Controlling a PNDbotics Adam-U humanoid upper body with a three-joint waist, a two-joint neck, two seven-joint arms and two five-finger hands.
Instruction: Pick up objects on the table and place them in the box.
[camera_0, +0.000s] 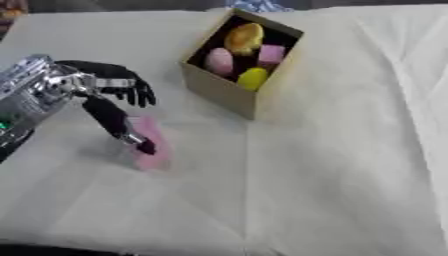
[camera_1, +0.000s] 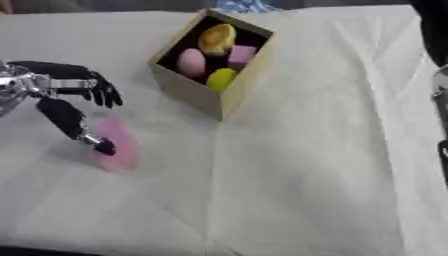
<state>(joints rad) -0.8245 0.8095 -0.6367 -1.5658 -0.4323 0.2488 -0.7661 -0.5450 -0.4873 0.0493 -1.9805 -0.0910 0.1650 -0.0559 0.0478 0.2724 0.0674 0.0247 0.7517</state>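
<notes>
Pick-up step. Left robot hand (camera_0: 105, 95), fingers apart, thumb tip touching a pink object (camera_0: 150, 142) on the tabletop (camera_0: 332, 175), left of the box (camera_0: 229, 90). Next: close on it, lift, carry right.

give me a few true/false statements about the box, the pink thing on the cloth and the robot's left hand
1. The cardboard box already holds several things. True.
2. The pink object lies inside the box. False: it lies on the white cloth, beside the box on the robot's left.
3. The left hand is over the pink object, thumb reaching down to it. True.
4. The box is tipped on its side. False: it stands upright, open top facing up.
5. The left hand has lifted the pink object off the cloth. False: the object lies on the cloth.
</notes>
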